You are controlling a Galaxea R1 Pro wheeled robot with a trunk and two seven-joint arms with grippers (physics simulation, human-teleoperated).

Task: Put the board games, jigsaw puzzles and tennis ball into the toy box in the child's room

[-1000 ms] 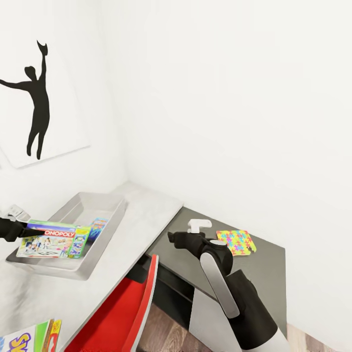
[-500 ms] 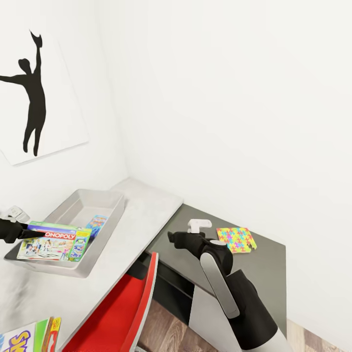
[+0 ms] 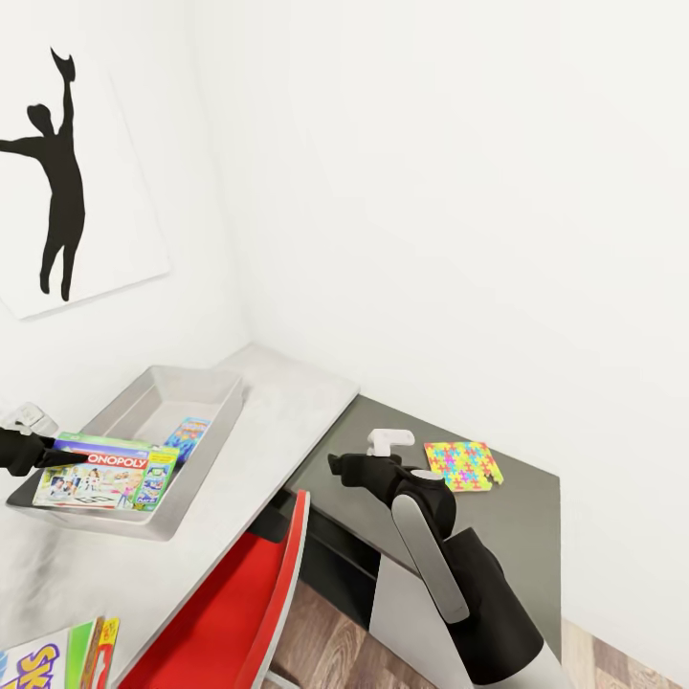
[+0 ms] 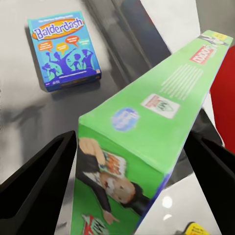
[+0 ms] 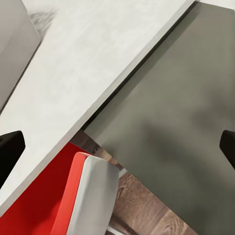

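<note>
My left gripper [image 3: 46,454] is shut on one end of the green Monopoly board game [image 3: 107,474], holding it over the near end of the pale grey toy box [image 3: 196,385]. In the left wrist view the black fingers [image 4: 36,183] flank the Monopoly carton [image 4: 147,137]. The blue Balderdash game [image 4: 63,53] lies flat inside the toy box [image 4: 19,122] and shows there too from the head [image 3: 190,431]. A Skip-Bo carton [image 3: 38,660] lies on the table's near end. One jigsaw puzzle [image 3: 463,466] rests on the dark shelf. My right gripper [image 3: 337,467] hovers open beside the shelf edge.
The red-and-white chair [image 3: 239,612] is tucked under the table [image 3: 277,421] between both arms. The small white piece near the puzzle is part of my right arm. White walls meet in a corner behind the toy box, and a black silhouette print [image 3: 57,172] hangs at the left.
The head view has shifted a little, so the print and table sit higher and further left. The Monopoly game stays gripped over the toy box, and the right arm holds still.
</note>
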